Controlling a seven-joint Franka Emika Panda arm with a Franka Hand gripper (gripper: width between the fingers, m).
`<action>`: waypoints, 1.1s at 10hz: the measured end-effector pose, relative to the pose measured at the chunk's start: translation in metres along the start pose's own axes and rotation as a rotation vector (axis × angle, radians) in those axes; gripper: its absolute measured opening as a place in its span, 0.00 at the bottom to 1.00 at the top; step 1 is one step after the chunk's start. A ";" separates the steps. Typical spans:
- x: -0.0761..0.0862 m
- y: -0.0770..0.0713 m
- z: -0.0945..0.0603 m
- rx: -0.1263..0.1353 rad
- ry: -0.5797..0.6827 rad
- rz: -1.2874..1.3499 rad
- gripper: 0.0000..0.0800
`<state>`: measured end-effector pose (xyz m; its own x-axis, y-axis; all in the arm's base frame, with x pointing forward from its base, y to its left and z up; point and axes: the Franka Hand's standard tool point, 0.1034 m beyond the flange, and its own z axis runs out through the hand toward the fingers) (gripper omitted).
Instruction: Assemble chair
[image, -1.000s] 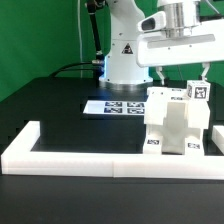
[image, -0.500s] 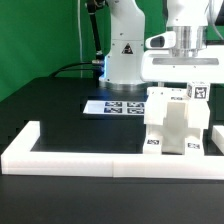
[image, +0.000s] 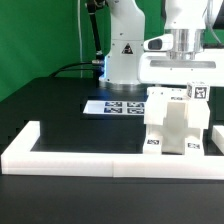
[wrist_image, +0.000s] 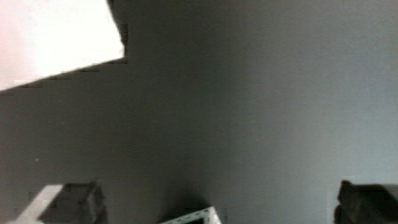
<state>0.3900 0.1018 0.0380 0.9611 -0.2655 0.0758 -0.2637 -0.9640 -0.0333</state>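
Observation:
The chair (image: 175, 125) is a blocky white structure with small black-and-white tags, standing at the exterior view's right against the front wall. My gripper (image: 184, 88) hangs straight down low behind the chair, its fingertips partly hidden against it. In the wrist view the gripper (wrist_image: 221, 206) is open and holds nothing, with its two dark fingertips (wrist_image: 71, 205) set wide apart over the dark table. A small white corner of a part (wrist_image: 192, 215) shows between them, not gripped.
The marker board (image: 115, 106) lies flat on the black table behind the chair, toward the exterior view's left. A long low white border wall (image: 60, 155) runs along the front and up both sides. The robot base (image: 125, 50) stands at the back. A white surface (wrist_image: 54, 40) fills one wrist-view corner.
The gripper has lowered and turned from a tilted pose to an upright pose behind the chair. It has barely moved in the last half second.

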 end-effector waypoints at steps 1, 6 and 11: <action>0.003 0.004 0.001 -0.003 0.004 0.009 0.81; 0.019 0.015 0.010 -0.017 0.014 0.040 0.81; 0.024 0.020 0.014 -0.025 0.013 0.046 0.81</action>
<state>0.4089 0.0761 0.0248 0.9468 -0.3097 0.0873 -0.3098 -0.9507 -0.0126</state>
